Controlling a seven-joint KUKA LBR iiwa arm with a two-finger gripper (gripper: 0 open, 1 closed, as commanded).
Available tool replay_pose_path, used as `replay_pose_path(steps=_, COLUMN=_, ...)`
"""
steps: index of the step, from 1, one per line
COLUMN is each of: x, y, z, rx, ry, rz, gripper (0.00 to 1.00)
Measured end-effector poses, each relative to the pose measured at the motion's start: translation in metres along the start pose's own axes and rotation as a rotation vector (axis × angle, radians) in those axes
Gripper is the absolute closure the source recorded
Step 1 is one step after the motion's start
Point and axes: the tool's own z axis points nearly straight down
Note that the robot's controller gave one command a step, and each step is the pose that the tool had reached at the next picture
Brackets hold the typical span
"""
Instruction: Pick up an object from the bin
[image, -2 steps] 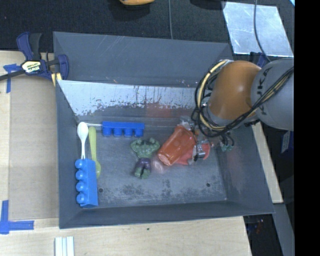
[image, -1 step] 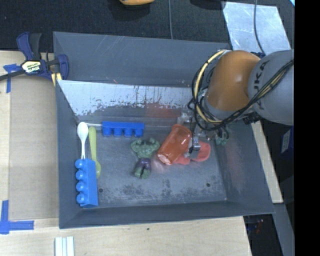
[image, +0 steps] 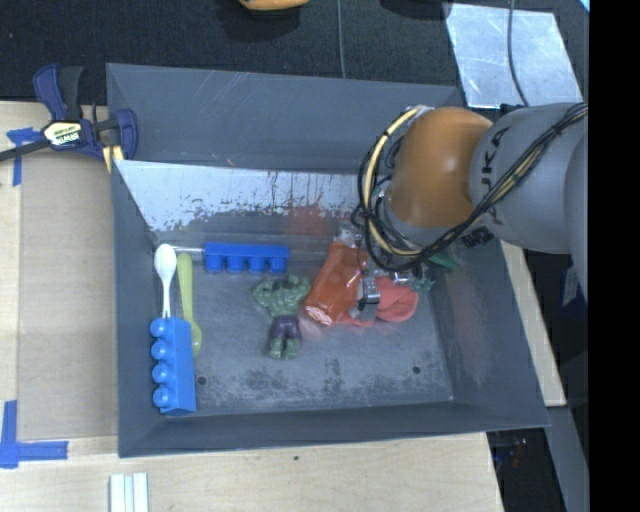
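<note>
Grey metal bin, contents listed from the left of the frame.

- Blue studded block: lower left, laid lengthwise. A white spoon and a yellow-green spoon are set just beside it.
- Second blue studded block: upper centre, near the back wall.
- Green and purple toy figure: centre, lying flat.
- Orange-red packet-like item: right of centre, tilted. A flatter red item is touching its right side.
- Gripper: set low under the orange wrist cover, at the seam between these two red items. Whether it is spread or closed cannot be told, as it is largely hidden by the wrist.

Status: nothing is seen lifted, and everything rests on the bin floor. The approach is judged done; grasp and lift are judged outstanding.
</note>
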Motion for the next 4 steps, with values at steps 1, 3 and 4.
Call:
replay_pose_path(steps=1, x=-0.012, y=-0.025, z=0.025, rx=0.001, ry=-0.002, rz=0.1, gripper=0.0)
replay_pose_path(steps=3, x=-0.015, y=0.089, z=0.024, rx=0.002, ry=-0.023, rz=-0.333, gripper=1.0)
replay_pose_path(steps=4, x=-0.012, y=0.089, z=-0.002, rx=0.0, ry=-0.009, rz=-0.333, gripper=1.0)
